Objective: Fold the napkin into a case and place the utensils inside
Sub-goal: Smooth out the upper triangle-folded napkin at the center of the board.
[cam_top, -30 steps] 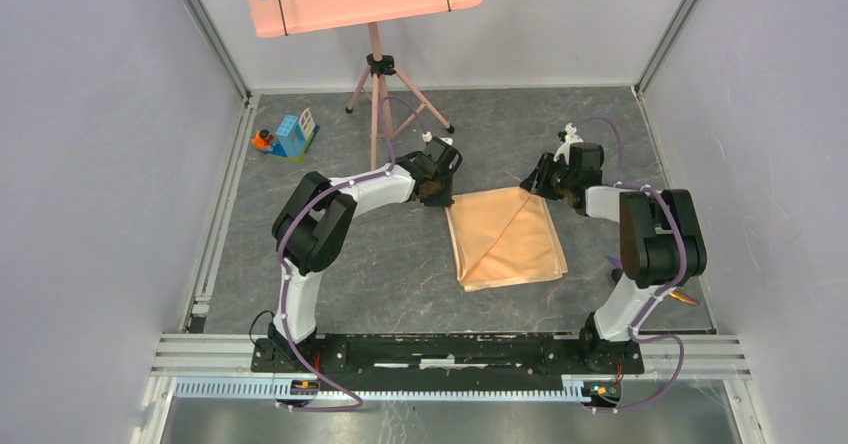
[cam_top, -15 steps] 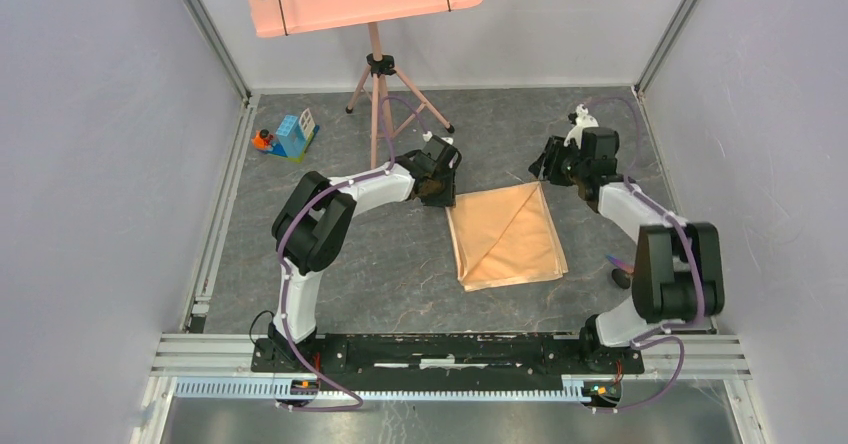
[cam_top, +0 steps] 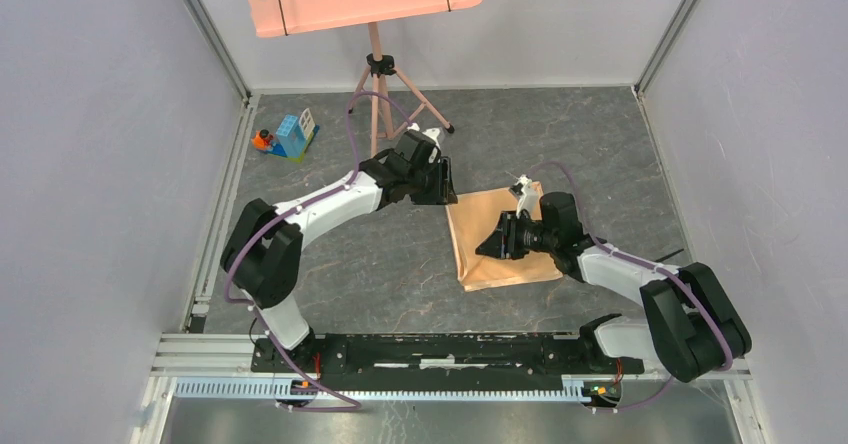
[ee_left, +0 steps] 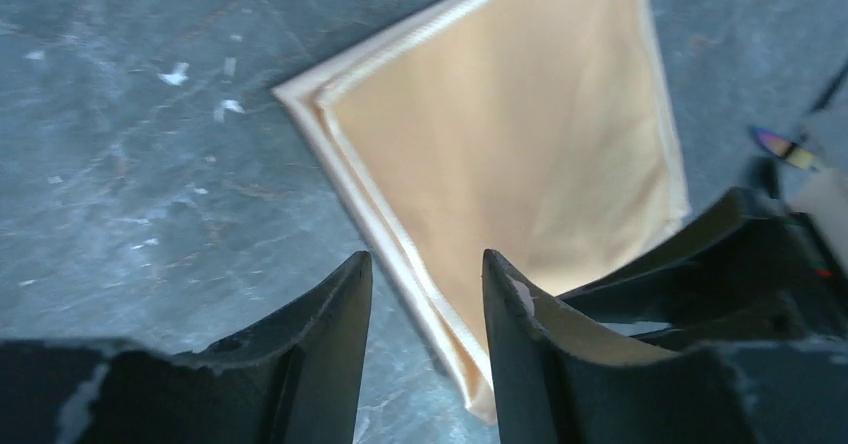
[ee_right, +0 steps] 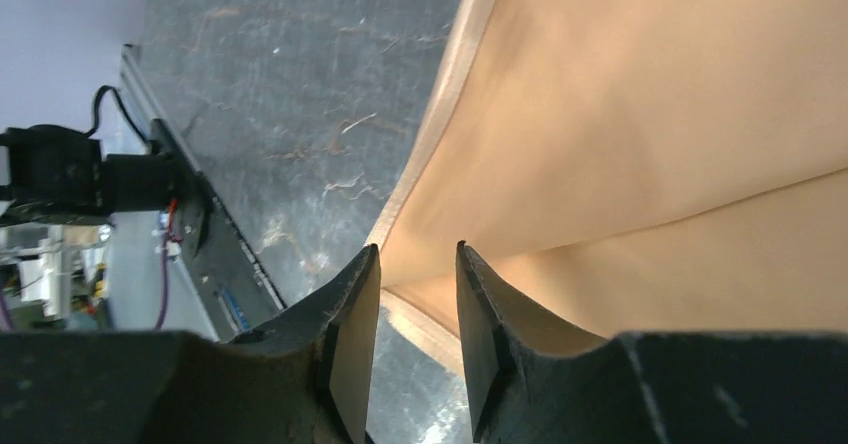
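Napkin point(cam_top: 470, 214) lies folded flat. Your left gripper point(ee_left: 425, 294) hangs jaws apart at its far-left corner. Right gripper point(ee_right: 418, 294) is also gapped and empty over the left edge, likely lining up the next fold.

In the top view, the left arm point(cam_top: 300, 214) rises from the lower left toward the centre. Its left gripper point(cam_top: 441, 180) points right with the jaws parted. The right arm point(cam_top: 620, 264) stretches low from the lower right toward the centre. Its right gripper point(cam_top: 493, 244) points left, jaws a narrow gap apart.
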